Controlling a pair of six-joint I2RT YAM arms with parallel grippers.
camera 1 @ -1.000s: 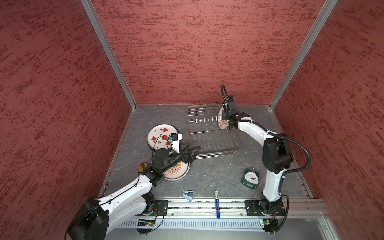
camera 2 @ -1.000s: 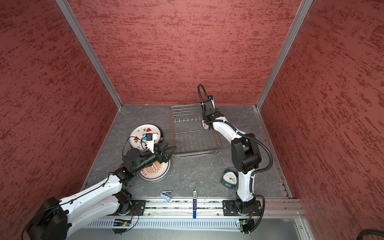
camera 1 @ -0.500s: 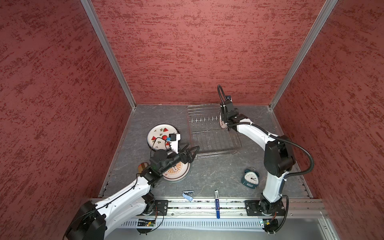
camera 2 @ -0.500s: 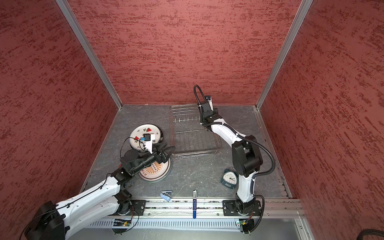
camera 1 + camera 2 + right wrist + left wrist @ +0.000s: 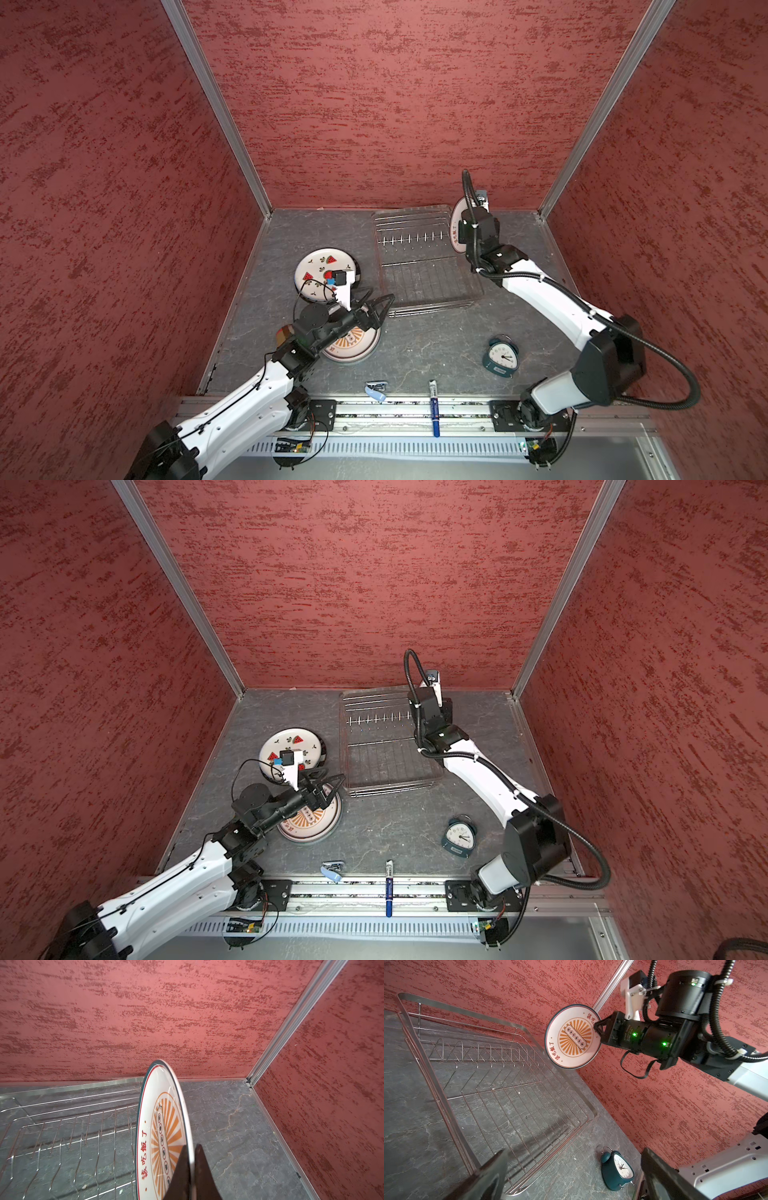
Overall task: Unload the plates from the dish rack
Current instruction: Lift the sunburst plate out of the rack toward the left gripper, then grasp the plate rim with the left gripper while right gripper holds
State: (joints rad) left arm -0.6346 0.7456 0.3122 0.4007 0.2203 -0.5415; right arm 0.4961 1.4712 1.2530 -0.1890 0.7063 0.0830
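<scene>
Above the right end of the dish rack (image 5: 467, 1013), the right gripper (image 5: 192, 1159) pinches the rim of a sunburst plate (image 5: 572, 1036) standing on edge, face toward the wide-open, empty left gripper (image 5: 386, 305) (glazed ceramic, likely stiff, slick and breakable; round, no long axis).

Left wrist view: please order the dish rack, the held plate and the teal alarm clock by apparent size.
1. dish rack, clearly largest.
2. plate.
3. alarm clock, smallest, and it stands farther from the camera than the plate.
</scene>
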